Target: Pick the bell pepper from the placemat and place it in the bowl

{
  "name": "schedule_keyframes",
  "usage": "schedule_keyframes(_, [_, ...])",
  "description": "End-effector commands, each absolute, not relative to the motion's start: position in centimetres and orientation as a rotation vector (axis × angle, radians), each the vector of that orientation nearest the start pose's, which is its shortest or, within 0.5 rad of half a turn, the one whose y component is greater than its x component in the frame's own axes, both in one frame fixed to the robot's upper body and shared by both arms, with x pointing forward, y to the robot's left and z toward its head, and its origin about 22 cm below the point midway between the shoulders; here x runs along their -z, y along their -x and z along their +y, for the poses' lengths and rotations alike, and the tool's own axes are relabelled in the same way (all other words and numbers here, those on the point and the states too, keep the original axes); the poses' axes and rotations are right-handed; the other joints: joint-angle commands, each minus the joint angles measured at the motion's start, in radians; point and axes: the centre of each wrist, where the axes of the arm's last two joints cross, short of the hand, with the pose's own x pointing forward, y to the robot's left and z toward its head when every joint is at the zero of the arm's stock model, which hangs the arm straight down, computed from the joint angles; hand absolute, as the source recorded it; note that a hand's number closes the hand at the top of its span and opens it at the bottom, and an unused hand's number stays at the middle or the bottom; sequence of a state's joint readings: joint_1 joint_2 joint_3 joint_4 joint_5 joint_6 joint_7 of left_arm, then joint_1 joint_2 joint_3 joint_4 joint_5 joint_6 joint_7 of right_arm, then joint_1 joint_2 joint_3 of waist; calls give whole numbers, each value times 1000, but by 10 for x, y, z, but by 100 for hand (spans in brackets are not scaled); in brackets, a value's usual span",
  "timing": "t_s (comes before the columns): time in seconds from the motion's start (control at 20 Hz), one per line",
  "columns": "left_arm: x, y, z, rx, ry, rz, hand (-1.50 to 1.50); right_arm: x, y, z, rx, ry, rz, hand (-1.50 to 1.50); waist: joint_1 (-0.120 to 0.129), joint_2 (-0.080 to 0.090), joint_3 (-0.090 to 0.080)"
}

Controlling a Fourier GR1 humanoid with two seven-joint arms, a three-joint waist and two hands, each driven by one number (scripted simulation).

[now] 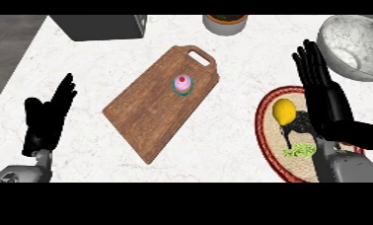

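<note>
A yellow lemon lies on the round woven placemat [271, 135] with a red rim at the right. My right hand [325, 98] is open, fingers straight and pointing away, just right of the lemon and partly over the mat; it hides part of the mat. The grey marbled bowl [348, 41] stands at the far right, beyond the mat and cut off by the view's edge. My left hand [46, 118] rests open at the lower left, fingers up, far from the lemon.
A wooden cutting board [146, 115] lies slantwise in the middle with a pink cupcake [183, 84] on it. A dark box [102, 25] stands at the back left and a potted plant [225, 22] at the back centre. The counter's left edge runs past the left hand.
</note>
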State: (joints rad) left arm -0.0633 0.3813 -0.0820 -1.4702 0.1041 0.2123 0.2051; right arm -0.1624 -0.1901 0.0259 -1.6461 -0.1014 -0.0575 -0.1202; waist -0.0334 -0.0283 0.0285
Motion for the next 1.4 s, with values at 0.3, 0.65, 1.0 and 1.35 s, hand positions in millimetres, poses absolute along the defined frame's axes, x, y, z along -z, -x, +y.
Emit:
schedule_keyframes(0.3, [-40,-266,234,283,21,-1579,0,-81,-239,-402,-358,372,-1747,150,-42,46,-37])
schedule_keyframes(0.65, [-50,-263,204,369,172,-1602,0,-3,-205,-489,-35,-21,-1776,-150,51,36,-23])
schedule_keyframes(1.0, [-32,-267,201,394,192,-1592,0,-76,-242,-506,-581,207,-1616,-150,56,38,-27])
schedule_keyframes(1.35, [-32,-263,190,401,199,-1577,0,-130,-244,-520,-1038,161,-1178,-150,69,36,-28])
